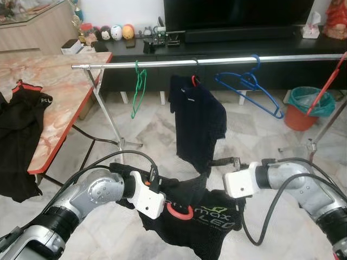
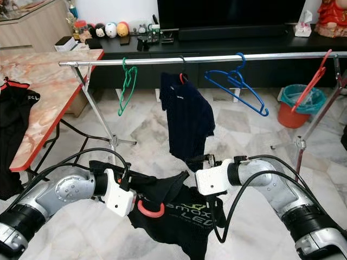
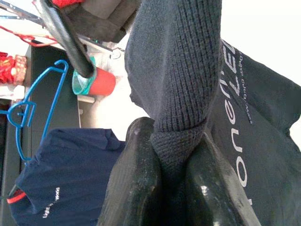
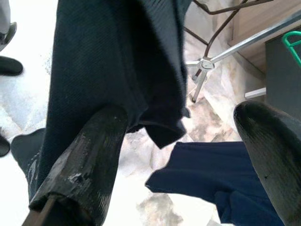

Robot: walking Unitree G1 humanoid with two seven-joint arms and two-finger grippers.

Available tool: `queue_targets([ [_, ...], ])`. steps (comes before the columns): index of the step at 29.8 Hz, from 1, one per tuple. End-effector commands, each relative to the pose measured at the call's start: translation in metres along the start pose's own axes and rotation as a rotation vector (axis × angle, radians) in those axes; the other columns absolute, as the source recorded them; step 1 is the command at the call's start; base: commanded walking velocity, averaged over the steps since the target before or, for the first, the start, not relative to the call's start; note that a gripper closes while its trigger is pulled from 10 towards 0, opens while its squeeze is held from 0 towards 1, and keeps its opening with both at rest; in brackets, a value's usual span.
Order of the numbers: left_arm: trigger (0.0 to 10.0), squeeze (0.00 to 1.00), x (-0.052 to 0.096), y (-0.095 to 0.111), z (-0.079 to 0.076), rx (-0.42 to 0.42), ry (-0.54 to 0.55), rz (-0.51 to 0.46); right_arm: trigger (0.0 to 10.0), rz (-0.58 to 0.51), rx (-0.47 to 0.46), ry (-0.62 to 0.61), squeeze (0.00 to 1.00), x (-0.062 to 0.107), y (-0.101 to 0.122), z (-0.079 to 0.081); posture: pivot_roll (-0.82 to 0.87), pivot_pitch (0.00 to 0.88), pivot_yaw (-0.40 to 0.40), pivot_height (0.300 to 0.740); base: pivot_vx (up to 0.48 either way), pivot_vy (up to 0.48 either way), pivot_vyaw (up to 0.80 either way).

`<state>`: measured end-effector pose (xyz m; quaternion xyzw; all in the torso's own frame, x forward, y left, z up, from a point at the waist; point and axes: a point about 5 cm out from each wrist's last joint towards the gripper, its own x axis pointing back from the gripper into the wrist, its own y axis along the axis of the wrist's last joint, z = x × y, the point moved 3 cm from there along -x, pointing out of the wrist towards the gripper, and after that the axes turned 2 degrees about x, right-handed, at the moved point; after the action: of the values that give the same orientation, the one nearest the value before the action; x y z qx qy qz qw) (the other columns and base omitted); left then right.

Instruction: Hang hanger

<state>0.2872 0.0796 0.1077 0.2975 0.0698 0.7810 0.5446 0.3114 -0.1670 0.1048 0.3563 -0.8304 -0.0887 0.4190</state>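
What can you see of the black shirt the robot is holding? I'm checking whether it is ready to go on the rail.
The black shirt is a dark knit garment with pale lettering, hanging slack between the two arms above the marble floor. A red hanger hook pokes out at its collar. The left gripper is shut on a ribbed edge of it. The right gripper stands open, one finger against the cloth. It hangs below and in front of the rail, not touching it.

Black shirt, red hanger, navy shirt
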Motion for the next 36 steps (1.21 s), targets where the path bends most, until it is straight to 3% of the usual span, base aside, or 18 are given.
queue_targets([
  [1,10.0,0.0,0.001,0.004,0.011,-0.033,0.026,-0.026,10.0,-0.004,0.037,-0.002,0.0,-0.001,0.003,-0.006,-0.07,0.023,0.086,0.74,0.0,0.0,0.0],
  [7,10.0,0.0,-0.001,0.005,0.013,-0.026,0.036,-0.032,10.0,-0.019,0.009,-0.01,0.0,-0.005,0.0,-0.006,-0.07,0.024,0.085,0.74,0.0,0.0,0.0],
  [8,10.0,0.0,-0.003,0.007,0.014,-0.026,0.042,-0.043,5.7,-0.02,0.012,-0.02,0.0,-0.008,0.0,-0.007,-0.07,0.023,0.084,0.74,0.0,0.0,0.0],
  [11,10.0,0.0,-0.004,0.011,0.017,-0.025,0.055,-0.058,0.0,-0.036,-0.007,-0.036,0.0,-0.011,0.001,-0.009,-0.07,0.023,0.084,0.74,0.0,0.0,0.0],
  [17,10.0,0.0,-0.007,0.014,0.021,-0.019,0.068,-0.076,0.0,-0.048,-0.02,-0.021,0.0,-0.015,0.002,-0.007,-0.06,0.021,0.082,0.74,0.0,0.0,0.0],
  [18,10.0,0.0,-0.008,0.015,0.022,-0.02,0.07,-0.079,3.4,-0.047,-0.025,-0.007,0.0,-0.015,0.001,-0.005,-0.06,0.021,0.083,0.74,0.0,0.0,0.0],
  [19,10.0,0.0,-0.008,0.015,0.022,-0.02,0.07,-0.079,3.4,-0.047,-0.025,-0.007,0.0,-0.015,0.001,-0.005,-0.06,0.021,0.083,0.74,0.0,0.0,0.0],
  [20,10.0,0.0,-0.008,0.015,0.022,-0.021,0.071,-0.08,10.0,-0.043,-0.027,-0.001,0.0,-0.016,0.0,-0.003,-0.06,0.021,0.083,0.74,0.0,0.0,0.0],
  [22,10.0,0.0,-0.008,0.015,0.023,-0.021,0.071,-0.081,10.0,-0.037,-0.029,0.01,0.0,-0.016,-0.002,-0.001,-0.07,0.021,0.083,0.74,0.0,0.0,0.0],
  [23,10.0,0.0,-0.009,0.015,0.023,-0.019,0.072,-0.082,7.3,-0.04,-0.036,0.014,0.0,-0.016,-0.003,0.0,-0.07,0.021,0.083,0.74,0.0,0.0,0.0],
  [24,10.0,0.0,-0.009,0.015,0.023,-0.016,0.071,-0.082,5.6,-0.041,-0.039,0.013,0.0,-0.016,-0.003,0.0,-0.06,0.022,0.083,0.74,0.0,0.0,0.0],
  [25,10.0,0.0,-0.009,0.015,0.022,-0.015,0.07,-0.084,0.0,-0.042,-0.047,0.033,0.0,-0.016,-0.004,0.003,-0.06,0.022,0.083,0.74,0.0,0.0,0.0],
  [36,10.0,0.0,-0.011,0.019,0.026,-0.017,0.082,-0.097,0.0,-0.03,-0.037,0.041,0.0,-0.019,-0.005,0.005,-0.06,0.021,0.08,0.74,0.0,0.0,0.0],
])
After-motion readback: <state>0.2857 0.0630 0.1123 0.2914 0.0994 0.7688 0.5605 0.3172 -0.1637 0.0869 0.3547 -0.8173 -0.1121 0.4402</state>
